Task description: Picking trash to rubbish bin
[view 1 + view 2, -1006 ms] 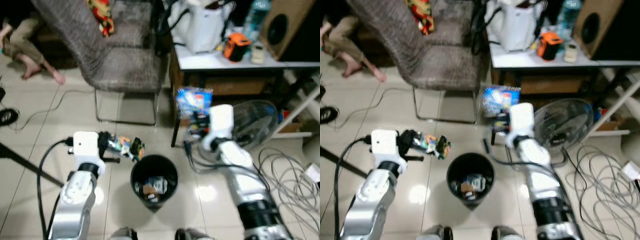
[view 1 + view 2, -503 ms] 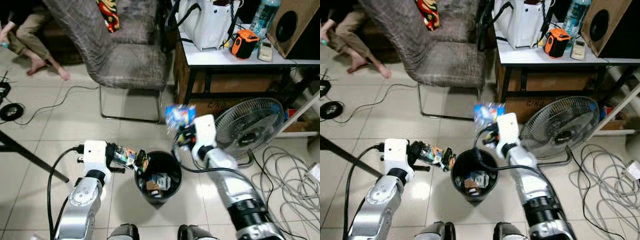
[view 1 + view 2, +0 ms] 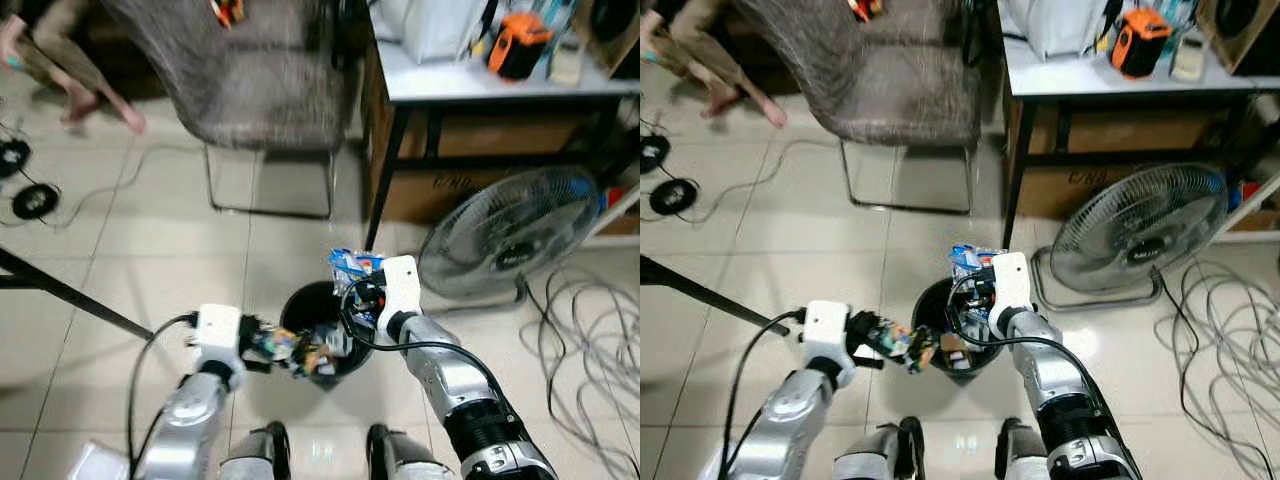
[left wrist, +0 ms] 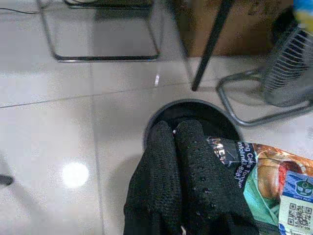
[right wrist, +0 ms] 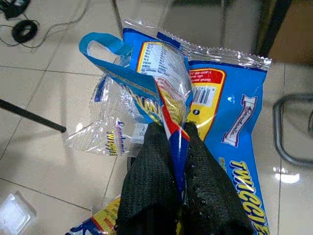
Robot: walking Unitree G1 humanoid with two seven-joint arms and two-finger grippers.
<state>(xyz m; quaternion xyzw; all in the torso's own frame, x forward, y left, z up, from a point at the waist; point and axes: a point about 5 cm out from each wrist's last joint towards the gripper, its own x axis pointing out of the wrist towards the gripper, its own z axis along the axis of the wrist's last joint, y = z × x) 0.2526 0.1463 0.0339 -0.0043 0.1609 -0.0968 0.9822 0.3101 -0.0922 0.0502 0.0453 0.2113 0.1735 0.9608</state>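
The black rubbish bin (image 3: 958, 330) stands on the tiled floor (image 3: 760, 240) between the two arms, already holding some scraps. The left gripper (image 3: 902, 344) is pinched on a colourful snack wrapper (image 3: 912, 347) at the bin's 9 o'clock rim; in the left wrist view its fingers (image 4: 181, 161) press together over the bin's mouth, the wrapper trailing beside them. The right gripper (image 3: 975, 290) is clamped on a blue crisp packet (image 5: 215, 112) — it sits at the bin's 12 o'clock edge, the torn foil caught between the two fingers (image 5: 156, 166).

Close around: a floor fan (image 3: 1140, 228) at 2 o'clock, just beside the bin; a table leg (image 3: 1015, 180) at 12 o'clock; a grey chair (image 3: 890, 90) at 11 o'clock. Loose cables (image 3: 1220, 330) lie at 3 o'clock, and a person's bare foot (image 3: 750, 100) rests far off at 10 o'clock.
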